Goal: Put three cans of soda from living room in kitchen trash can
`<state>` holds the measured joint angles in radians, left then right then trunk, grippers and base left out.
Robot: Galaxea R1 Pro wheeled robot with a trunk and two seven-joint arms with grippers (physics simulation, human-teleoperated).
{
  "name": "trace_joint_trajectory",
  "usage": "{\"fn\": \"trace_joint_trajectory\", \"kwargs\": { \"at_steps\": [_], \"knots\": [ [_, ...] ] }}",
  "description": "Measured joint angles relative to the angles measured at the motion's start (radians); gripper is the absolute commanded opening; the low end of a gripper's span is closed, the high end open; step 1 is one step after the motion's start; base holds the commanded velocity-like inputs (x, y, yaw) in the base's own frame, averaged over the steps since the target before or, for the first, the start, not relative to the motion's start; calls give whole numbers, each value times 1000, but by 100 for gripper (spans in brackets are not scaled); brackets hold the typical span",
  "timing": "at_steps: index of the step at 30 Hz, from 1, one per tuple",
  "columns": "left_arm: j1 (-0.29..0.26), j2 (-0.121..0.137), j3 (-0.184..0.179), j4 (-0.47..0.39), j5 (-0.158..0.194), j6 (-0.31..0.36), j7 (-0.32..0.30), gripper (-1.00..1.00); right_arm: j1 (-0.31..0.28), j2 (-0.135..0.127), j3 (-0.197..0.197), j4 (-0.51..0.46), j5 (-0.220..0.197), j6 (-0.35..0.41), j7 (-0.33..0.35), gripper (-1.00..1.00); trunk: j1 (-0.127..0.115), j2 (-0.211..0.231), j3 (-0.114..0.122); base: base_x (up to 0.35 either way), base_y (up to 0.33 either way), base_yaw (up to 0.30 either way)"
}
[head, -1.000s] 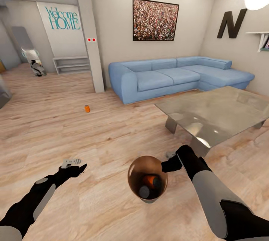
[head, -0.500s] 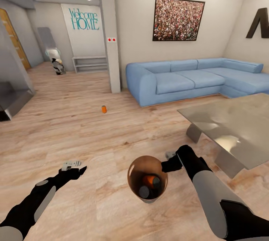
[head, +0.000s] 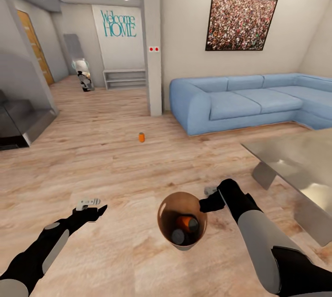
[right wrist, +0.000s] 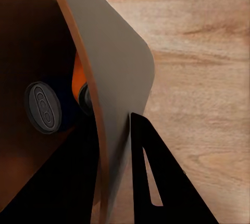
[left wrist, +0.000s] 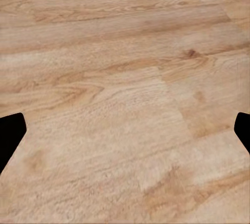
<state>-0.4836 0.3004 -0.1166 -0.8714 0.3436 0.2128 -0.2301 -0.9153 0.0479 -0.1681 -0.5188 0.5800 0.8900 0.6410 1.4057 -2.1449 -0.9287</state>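
Observation:
My right gripper (head: 206, 205) is shut on the rim of the trash can (head: 166, 205), holding it above the wood floor. Inside the can lie two soda cans, an orange one (head: 186, 221) and a dark one with a grey top (head: 177, 235). The right wrist view looks at the grey wall of the trash can (right wrist: 117, 78), pinched between the fingers (right wrist: 156, 182), with the dark can's top (right wrist: 42, 107) inside. A third orange soda can (head: 141, 137) stands on the floor far ahead. My left gripper (head: 94, 207) is open over bare floor.
A blue sofa (head: 240, 103) runs along the right wall. A glass coffee table (head: 299, 163) stands close on the right. A pillar (head: 153, 57) rises beyond the can on the floor. A dark fireplace ledge (head: 23, 122) is at the left, and a hallway opens behind.
The whole view has swung left: the sofa, table and the floor can slid rightward in the picture. Both arms and the held trash can keep the same place in view.

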Motion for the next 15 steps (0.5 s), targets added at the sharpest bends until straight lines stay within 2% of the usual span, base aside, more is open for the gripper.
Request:
{"fn": "trace_joint_trajectory", "kwargs": {
  "at_steps": [5, 11, 15],
  "knots": [
    [0, 0, 0, 0, 1, -4, 0, 100, 0, 0, -2, 0, -2, 0, 0, -100, 0, 0, 0, 287, 189, -26],
    [0, 0, 0, 0, 1, -5, 0, 100, 0, -2, -64, 0, 0, 0, -3, -100, 0, 0, 0, 287, 189, -62],
    [0, 0, 0, 0, 0, -6, 0, 100, 0, -1, -79, 0, 5, -1, -5, -100, 0, 0, 0, 288, 189, -68]
  ]
}}
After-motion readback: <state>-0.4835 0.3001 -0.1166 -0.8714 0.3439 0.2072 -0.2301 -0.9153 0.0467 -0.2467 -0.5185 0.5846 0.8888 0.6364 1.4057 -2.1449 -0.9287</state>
